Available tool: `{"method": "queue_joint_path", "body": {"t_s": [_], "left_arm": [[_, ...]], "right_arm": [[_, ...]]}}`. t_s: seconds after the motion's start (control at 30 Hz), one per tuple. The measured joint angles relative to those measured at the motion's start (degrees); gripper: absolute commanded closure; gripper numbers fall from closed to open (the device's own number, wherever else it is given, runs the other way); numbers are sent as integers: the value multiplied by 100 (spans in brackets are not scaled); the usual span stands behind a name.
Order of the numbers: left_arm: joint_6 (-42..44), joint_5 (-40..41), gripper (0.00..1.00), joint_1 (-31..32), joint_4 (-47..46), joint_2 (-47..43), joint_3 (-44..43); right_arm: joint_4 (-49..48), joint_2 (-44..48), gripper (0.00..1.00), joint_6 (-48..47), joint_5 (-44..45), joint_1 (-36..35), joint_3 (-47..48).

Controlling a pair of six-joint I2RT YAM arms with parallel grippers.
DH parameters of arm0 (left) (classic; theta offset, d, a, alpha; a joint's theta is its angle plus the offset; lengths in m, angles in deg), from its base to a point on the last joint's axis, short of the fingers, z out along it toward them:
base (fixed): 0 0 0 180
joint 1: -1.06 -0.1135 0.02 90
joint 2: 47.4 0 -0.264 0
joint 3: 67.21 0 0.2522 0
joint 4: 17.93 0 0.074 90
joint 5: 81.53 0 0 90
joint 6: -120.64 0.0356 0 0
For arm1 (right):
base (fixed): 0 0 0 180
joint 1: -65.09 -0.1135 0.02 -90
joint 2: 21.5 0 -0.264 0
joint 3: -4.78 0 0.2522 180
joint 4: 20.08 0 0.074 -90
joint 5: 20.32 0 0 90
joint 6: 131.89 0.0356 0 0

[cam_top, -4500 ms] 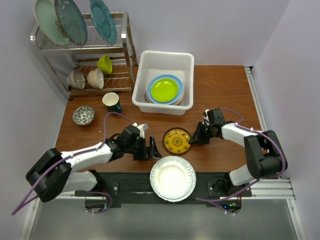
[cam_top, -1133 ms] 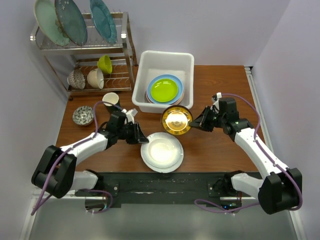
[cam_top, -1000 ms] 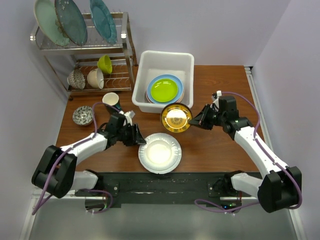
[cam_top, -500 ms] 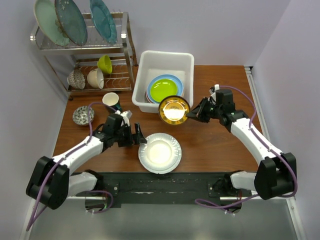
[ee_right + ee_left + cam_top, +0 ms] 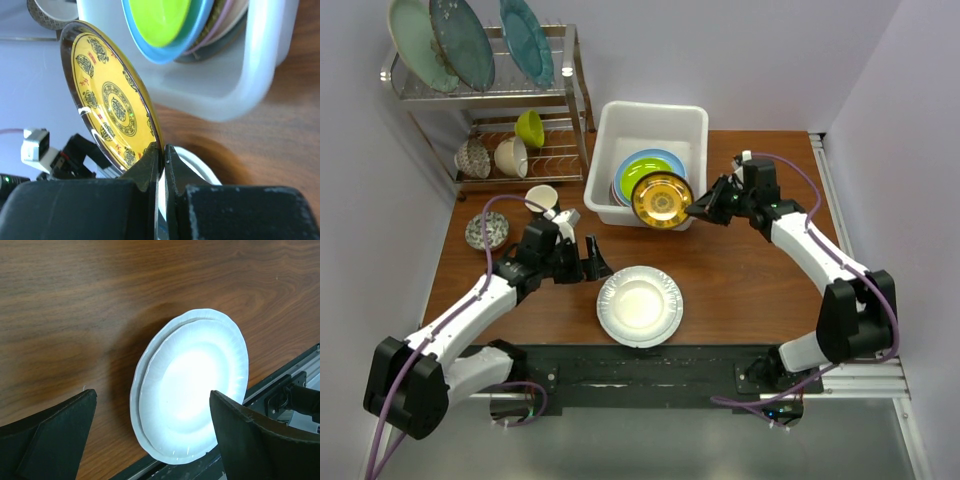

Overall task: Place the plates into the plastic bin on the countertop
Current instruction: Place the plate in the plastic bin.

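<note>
My right gripper [image 5: 698, 208] [image 5: 161, 150] is shut on the rim of the gold plate [image 5: 660, 200] [image 5: 110, 100] and holds it in the air over the front wall of the white plastic bin [image 5: 650, 125] [image 5: 250, 65]. In the bin lies a stack of plates with the lime green plate [image 5: 642, 172] [image 5: 157, 17] on top of a blue one [image 5: 165, 47]. The white fluted plate [image 5: 639, 305] [image 5: 192, 385] lies flat on the countertop [image 5: 750, 270] near the front edge. My left gripper [image 5: 592, 258] [image 5: 150, 435] is open and empty, just left of the white plate.
A wire dish rack [image 5: 490, 110] at the back left holds three large teal plates and several bowls. A cup [image 5: 542, 202] and a patterned bowl [image 5: 485, 231] stand on the countertop beside my left arm. Walls close in left and right.
My right gripper has lifted the gold plate off the countertop and carried it back and left to the bin's front wall. My left gripper slid the white plate left, then let go and opened.
</note>
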Motion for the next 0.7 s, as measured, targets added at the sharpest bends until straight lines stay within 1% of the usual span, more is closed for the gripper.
{"method": "queue_joint_path", "body": {"t_s": [0.4,0.7], "left_arm": [[2,-37,0,0,87,-28,0],[-15,-203,0,0,74,-188,74]], "right_arm": [[-214,-931,100,33,68,0,859],[-245,-1834,100,33,157,0,1530]]}}
